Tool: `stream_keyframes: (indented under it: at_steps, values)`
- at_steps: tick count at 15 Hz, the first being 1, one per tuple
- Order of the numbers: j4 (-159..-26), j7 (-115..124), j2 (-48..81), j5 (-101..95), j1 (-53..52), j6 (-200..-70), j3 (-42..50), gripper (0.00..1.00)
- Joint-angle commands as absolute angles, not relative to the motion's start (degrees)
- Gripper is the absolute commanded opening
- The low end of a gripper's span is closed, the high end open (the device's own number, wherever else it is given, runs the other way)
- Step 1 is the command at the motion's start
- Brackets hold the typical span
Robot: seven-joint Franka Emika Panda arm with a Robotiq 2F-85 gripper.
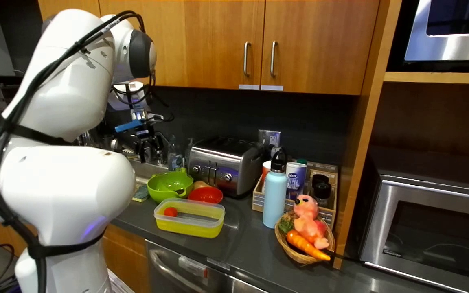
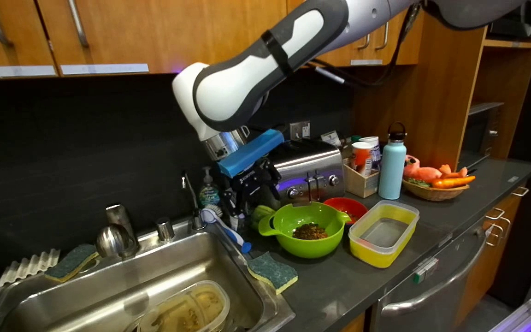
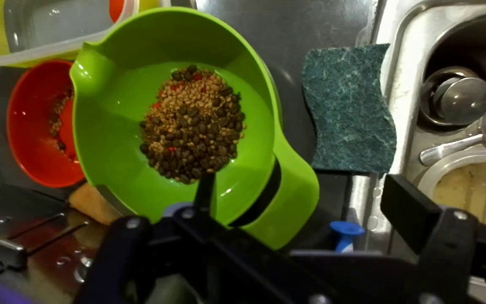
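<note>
We find the green bowl [image 3: 112, 139] upright on the table [image 2: 327, 286], with a heap of dark beans [image 3: 201, 135] and tan grains [image 3: 196, 95] at its bottom. The green bowl is the thing nearest the end effector [image 3: 307, 196]. We see the end effector spread wide, its fingers [image 3: 204, 196] well apart and nothing in their hold. In the wrist view, the handle [image 3: 298, 185] of the green bowl shows between the fingers; we cannot tell whether they touch the green bowl.

We locate the red bowl [image 3: 32, 139] just beside the green bowl, toward its spout [image 3: 85, 67], with some beans and grains inside. The plastic box [image 2: 371, 253] stands near the green bowl; a round red item [image 1: 170, 211] lies in it. The sponge [image 2: 272, 269] lies between the green bowl and the sink [image 2: 155, 267]. In both exterior views, the toaster [image 2: 311, 175] stands behind the green bowl. On the side of the green bowl away from the sink, we note the bottle [image 2: 392, 170] and, farther off, the basket [image 2: 436, 193].
</note>
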State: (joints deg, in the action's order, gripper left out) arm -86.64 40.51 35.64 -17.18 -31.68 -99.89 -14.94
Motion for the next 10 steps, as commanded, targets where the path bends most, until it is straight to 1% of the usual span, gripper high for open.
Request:
stream_keyframes:
  at_steps: [1,5,10]
  values:
    - [-79.0,31.6,40.7,-16.4,-33.3,-98.6,-13.7,1.0]
    - [-74.2,21.6,45.1,-13.4,-33.6,-98.6,-14.0,1.0]
    - [-69.6,14.8,49.4,-10.4,-34.5,-96.9,-14.0,1.0]
